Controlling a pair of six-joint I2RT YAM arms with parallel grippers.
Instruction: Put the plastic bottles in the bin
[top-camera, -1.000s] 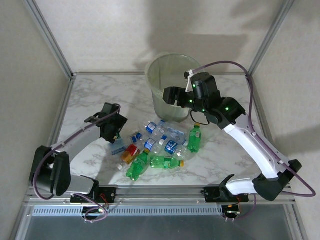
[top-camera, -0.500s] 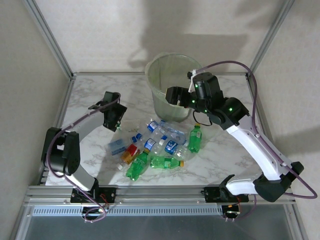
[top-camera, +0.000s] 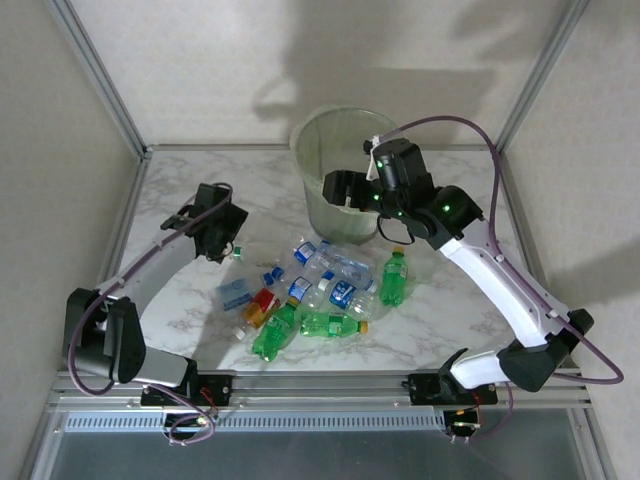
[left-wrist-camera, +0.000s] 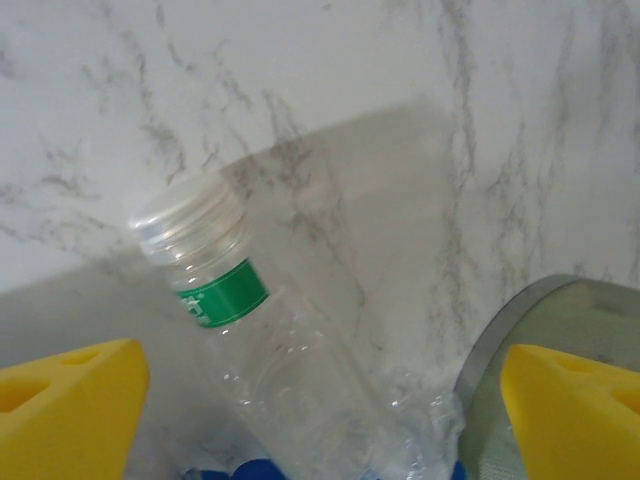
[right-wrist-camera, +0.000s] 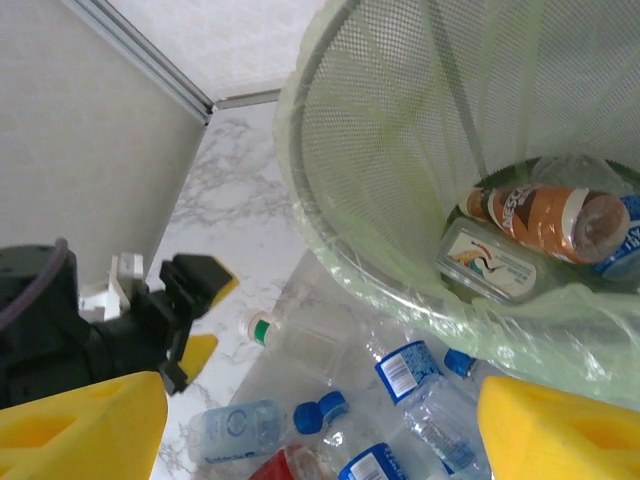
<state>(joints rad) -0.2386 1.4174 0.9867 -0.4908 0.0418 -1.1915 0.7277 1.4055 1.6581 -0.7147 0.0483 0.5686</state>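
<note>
You have the bin (top-camera: 298, 140) directly beneath and ahead of the right claw (top-camera: 338, 188), which is released with its fingers spread and nothing between them. A brown-labelled bottle (right-wrist-camera: 540, 215) and a flattened clear one (right-wrist-camera: 490, 262) lie at the bin's bottom. The heap of plastic bottles (top-camera: 320, 290) lies on the marble table (top-camera: 190, 180) to the right of the left claw (top-camera: 228, 238). That claw is also released, and one clear bottle with a green band (left-wrist-camera: 225, 300) lies flat between its yellow pads (left-wrist-camera: 70, 400), apart from both.
</note>
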